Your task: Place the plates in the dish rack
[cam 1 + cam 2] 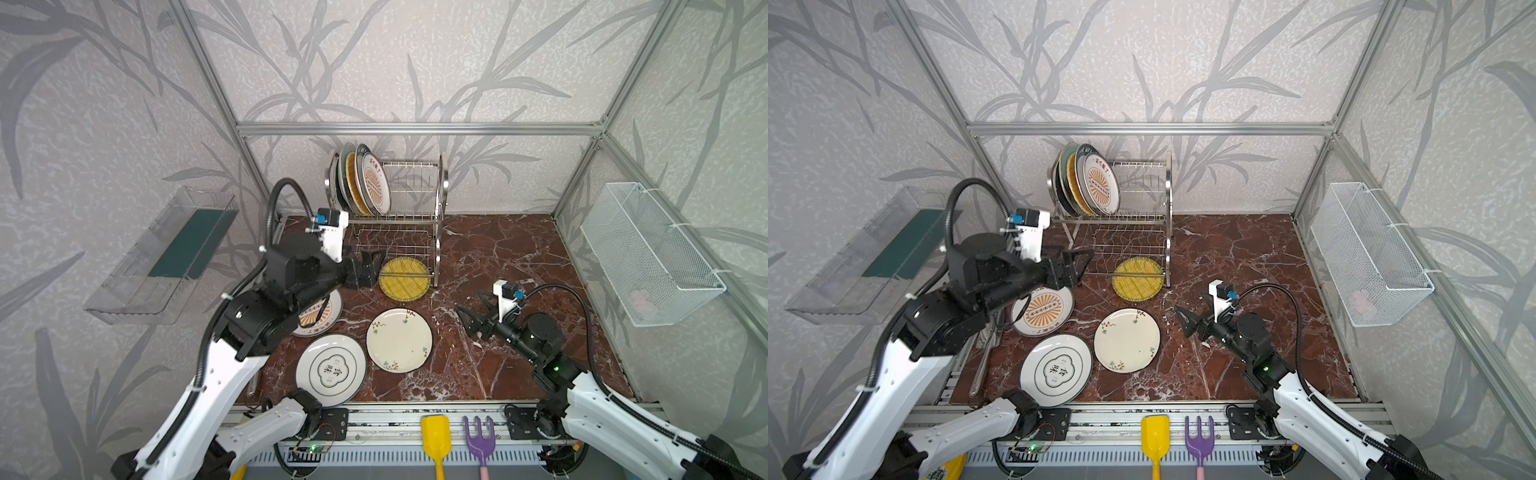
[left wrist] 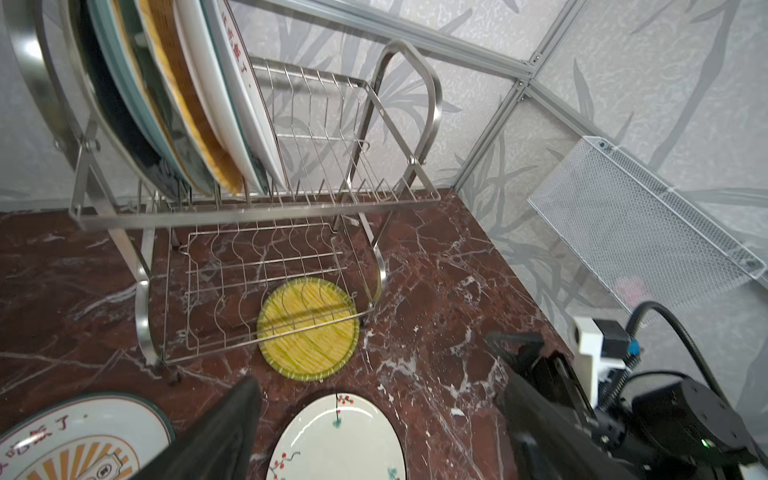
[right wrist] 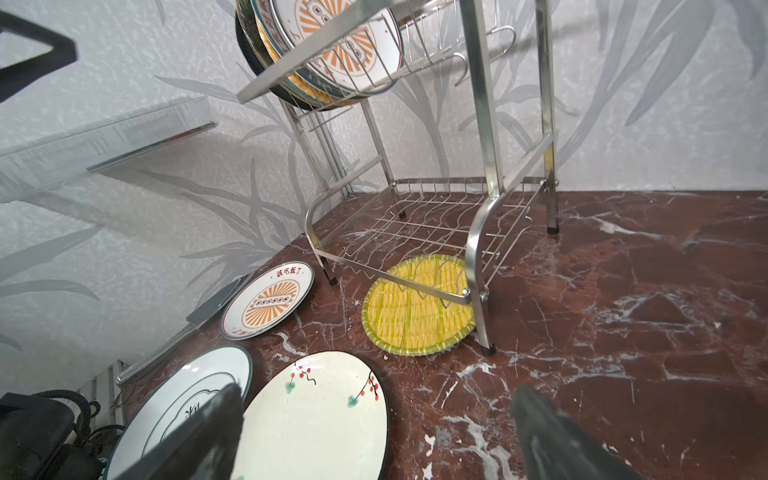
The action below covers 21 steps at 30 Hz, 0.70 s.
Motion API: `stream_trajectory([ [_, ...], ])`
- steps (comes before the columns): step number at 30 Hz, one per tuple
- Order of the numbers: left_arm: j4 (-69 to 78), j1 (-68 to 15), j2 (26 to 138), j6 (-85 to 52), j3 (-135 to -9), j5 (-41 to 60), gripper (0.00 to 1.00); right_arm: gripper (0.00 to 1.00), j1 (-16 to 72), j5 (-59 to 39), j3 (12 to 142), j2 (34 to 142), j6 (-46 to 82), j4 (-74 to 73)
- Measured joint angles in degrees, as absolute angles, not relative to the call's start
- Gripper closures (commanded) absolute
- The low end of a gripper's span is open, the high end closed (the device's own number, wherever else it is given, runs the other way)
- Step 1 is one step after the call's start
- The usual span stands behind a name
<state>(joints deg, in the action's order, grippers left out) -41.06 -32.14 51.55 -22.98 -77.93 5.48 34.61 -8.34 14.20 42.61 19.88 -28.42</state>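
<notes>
The steel dish rack [image 1: 441,187] stands at the back of the marble table. Several plates stand on edge at the left end of its upper tier, an orange-sunburst one [image 1: 376,185] in front. Flat on the table lie a yellow striped plate [image 1: 404,278] partly under the lower tier, a cream floral plate [image 1: 399,340], a Chinese-character plate [image 1: 331,370] and a second sunburst plate [image 1: 1044,311], partly under my left arm. My left gripper [image 1: 368,268] hangs open and empty in front of the lower tier, left of the yellow plate. My right gripper [image 1: 469,302] is open and empty, right of the floral plate.
A clear plastic tray [image 1: 166,257] hangs on the left wall and a white mesh basket [image 1: 648,253] on the right wall. A yellow toy spade [image 1: 435,436] and a purple toy fork [image 1: 480,438] lie beyond the front rail.
</notes>
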Motion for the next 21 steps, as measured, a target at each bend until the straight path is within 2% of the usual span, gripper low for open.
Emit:
stream_trajectory([
  [6,-40.88,-32.12,37.36,-26.87,-62.26,7.86,0.05,0.01,34.63,-8.01,15.97,48.90,20.32,-26.04],
  [12,-39.75,-29.19,35.33,-31.42,-46.78,12.95,0.05,0.04,34.61,-7.94,18.06,54.04,24.14,-23.16],
  [15,-36.95,-23.73,35.90,-33.43,-40.69,18.68,0.05,0.07,34.63,-8.12,18.28,55.79,26.70,-19.86],
  [21,-25.96,-7.16,40.71,-38.26,-32.77,34.81,0.06,0.08,37.06,-8.62,18.39,59.20,31.64,-15.22],
])
